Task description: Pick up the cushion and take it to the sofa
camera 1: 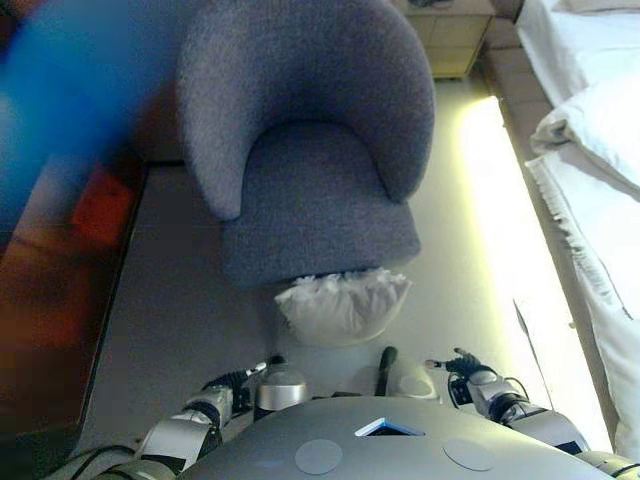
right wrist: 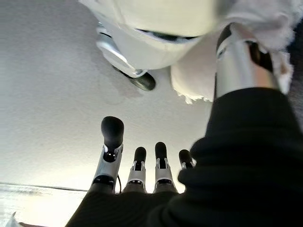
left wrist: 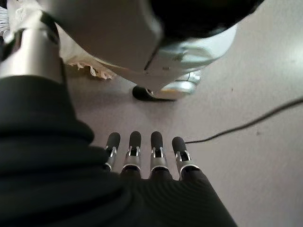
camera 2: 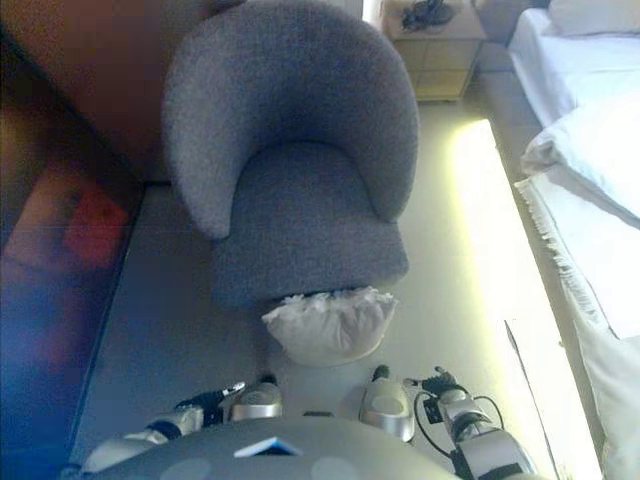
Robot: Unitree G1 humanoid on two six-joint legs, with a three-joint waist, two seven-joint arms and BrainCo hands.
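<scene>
Cushion (camera 1: 342, 305) lies on the floor against the armchair's (camera 1: 310, 140) front edge, both the left hand (left wrist: 142, 156) and right hand (right wrist: 137, 165) hanging straight-fingered and empty, so a shallow reach could just shove it under the seat.

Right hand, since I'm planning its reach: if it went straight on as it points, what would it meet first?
Probably just the floor; the right hand points beside the cushion, not at it.

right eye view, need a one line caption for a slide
White cushion on the floor against the grey armchair, both hands low and empty, bed alongside.
</scene>
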